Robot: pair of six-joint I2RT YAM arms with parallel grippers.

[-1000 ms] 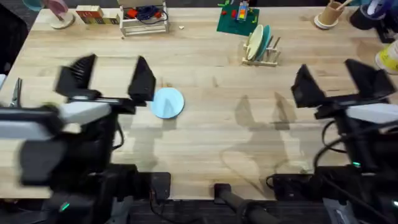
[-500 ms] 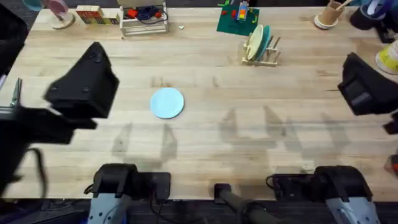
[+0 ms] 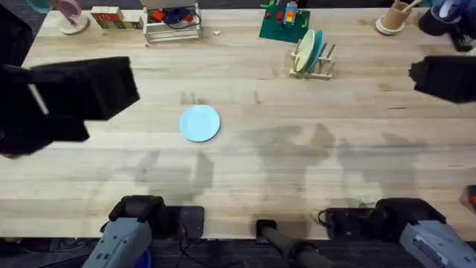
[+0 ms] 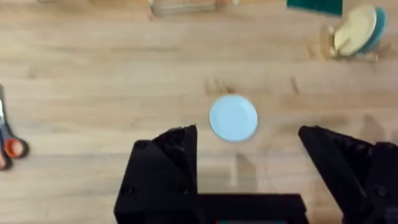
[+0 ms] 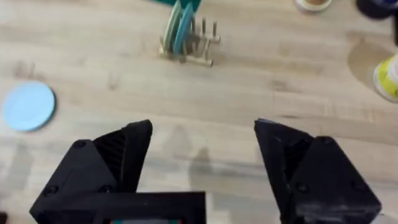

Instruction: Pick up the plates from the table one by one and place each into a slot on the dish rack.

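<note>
Both my arms have risen since a second ago: then my grippers were already well above the table, flanking the light blue plate point(image 3: 200, 123) on the left and hanging at the right; now they loom large, dark and blurred at 9 and 3 o'clock of the overhead view. The plate itself has not moved.

My left gripper point(image 4: 249, 168) has its black fingers spread wide, holding nothing; in its wrist camera the blue plate point(image 4: 233, 117) lies flat on the wood beyond the gap between them. My right gripper point(image 5: 202, 162) is likewise spread apart and empty, well clear of everything.

The light blue plate lies alone near the middle of the table point(image 3: 297, 186), toward 10 o'clock from its centre. The dish rack point(image 3: 312, 63) stands at about 1 o'clock, well apart from it, with a cream plate point(image 3: 304, 50) and a teal plate point(image 3: 317, 46) upright on edge between its dowels.

The tabletop is pale joined planks with visible grain. Along its far edge stand a white wire-frame stand point(image 3: 172, 26), some wooden blocks point(image 3: 115, 18), a green board point(image 3: 284, 24) and a pink cup point(image 3: 70, 9). Scissors point(image 4: 7, 140) lie at the left edge.
</note>
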